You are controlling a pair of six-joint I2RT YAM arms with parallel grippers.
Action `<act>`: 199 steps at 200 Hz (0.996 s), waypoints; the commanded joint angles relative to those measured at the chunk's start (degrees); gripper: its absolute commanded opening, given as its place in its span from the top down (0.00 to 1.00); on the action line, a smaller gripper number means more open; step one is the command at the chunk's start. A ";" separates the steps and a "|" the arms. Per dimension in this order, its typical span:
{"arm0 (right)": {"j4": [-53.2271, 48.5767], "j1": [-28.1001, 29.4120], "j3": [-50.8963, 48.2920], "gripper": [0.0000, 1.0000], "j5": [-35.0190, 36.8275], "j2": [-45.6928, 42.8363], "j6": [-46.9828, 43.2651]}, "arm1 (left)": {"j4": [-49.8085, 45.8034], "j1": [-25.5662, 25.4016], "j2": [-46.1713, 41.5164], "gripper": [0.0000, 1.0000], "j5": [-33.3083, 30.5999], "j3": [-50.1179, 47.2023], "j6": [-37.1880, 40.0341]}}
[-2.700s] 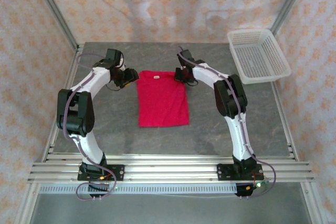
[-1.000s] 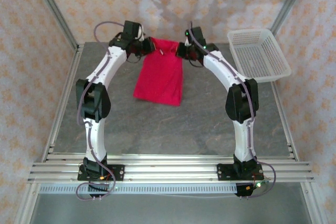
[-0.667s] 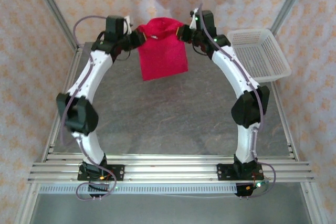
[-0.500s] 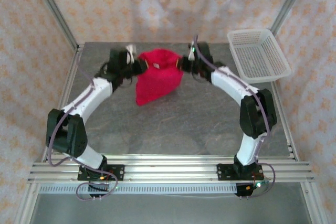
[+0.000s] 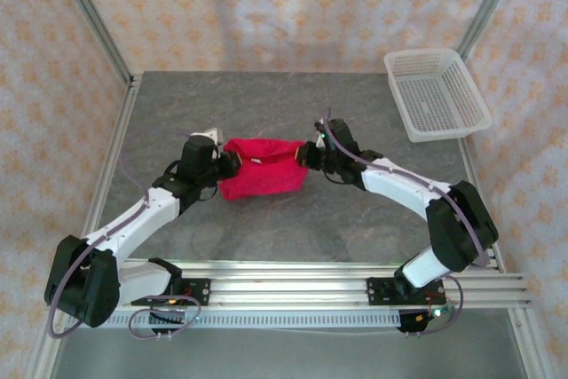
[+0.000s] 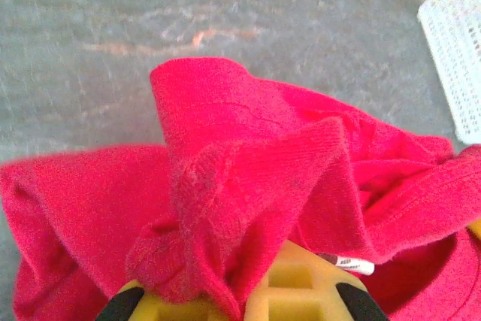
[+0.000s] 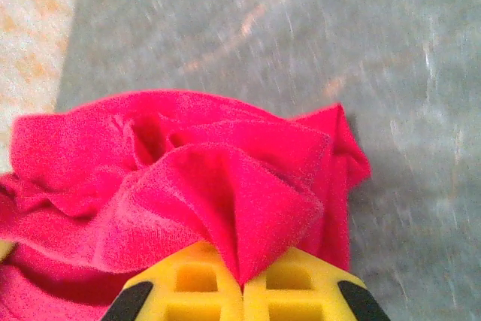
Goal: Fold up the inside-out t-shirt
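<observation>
Fingers (image 6: 255,307) of the left gripper (image 5: 224,164) are clamped on the left end of the inside-out t-shirt (image 5: 262,179), and the right gripper (image 5: 304,155) is pinched on its right end. Bunched between them, it sags at the middle of the table (image 5: 355,104).

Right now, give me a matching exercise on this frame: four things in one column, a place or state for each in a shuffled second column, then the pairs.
1 t-shirt
2 basket
3 left gripper
4 right gripper

A at the far right corner of the table
B shut on the t-shirt's right end
C red, bunched, mid-table
D shut on the t-shirt's left end

Pairs: 1-C, 2-A, 3-D, 4-B
</observation>
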 commanded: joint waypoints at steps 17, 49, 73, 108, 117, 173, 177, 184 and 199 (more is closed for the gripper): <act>-8.53 -1.66 16.97 1.00 9.42 5.16 -4.29 | -8.90 0.25 6.68 1.00 -5.63 17.09 6.09; -15.09 -5.01 34.98 1.00 10.93 13.41 -7.28 | -15.18 3.10 18.37 1.00 -4.64 38.38 10.39; -19.38 -7.39 50.06 1.00 10.58 22.63 -9.74 | -17.08 5.68 29.66 1.00 -0.48 54.34 11.32; -26.44 -9.83 74.05 1.00 12.26 37.46 -11.88 | -20.00 7.72 48.46 1.00 6.77 79.23 14.78; -27.06 -10.33 78.57 1.00 11.69 40.51 -11.75 | -21.01 8.00 52.41 1.00 8.34 84.88 15.91; -13.70 -9.69 58.90 1.00 3.13 37.41 -9.70 | 27.02 6.70 41.75 1.00 6.79 43.19 23.08; -10.80 -9.28 54.30 1.00 2.78 35.63 -9.56 | 29.88 6.33 40.57 1.00 6.35 38.87 23.09; -5.79 -8.41 46.18 1.00 3.53 32.36 -9.26 | 32.98 5.46 37.93 1.00 5.10 32.98 23.20; 2.37 -6.72 30.95 1.00 4.34 25.73 -8.17 | 37.47 2.60 34.06 1.00 2.23 22.38 24.05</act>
